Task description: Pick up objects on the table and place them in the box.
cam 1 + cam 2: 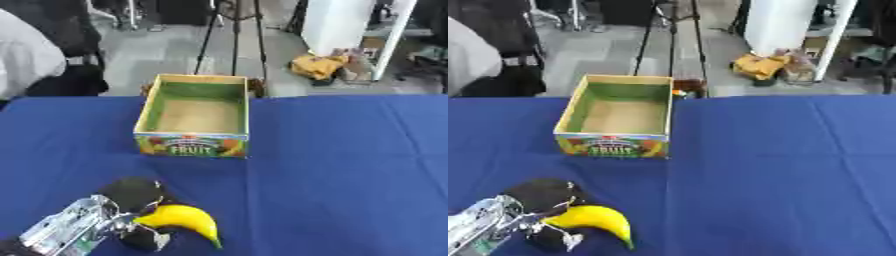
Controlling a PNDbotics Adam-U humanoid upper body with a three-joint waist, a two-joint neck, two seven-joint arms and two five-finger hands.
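Observation:
A yellow banana [185, 219] is held at the lower left, just above the blue table. My left hand [133, 196] comes in from the lower left corner on a silver wrist, its black fingers curled round the banana's near end. An open cardboard box [196, 115] with a green inside and a "FRUIT" label on its front stands at the far middle of the table, with nothing visible in it. My right hand shows in neither view.
The blue tablecloth [350, 165] covers the whole table. Beyond the far edge stand tripod legs [234, 35], a white cabinet and a yellow thing on the floor. A person's light sleeve [26, 55] shows at the upper left.

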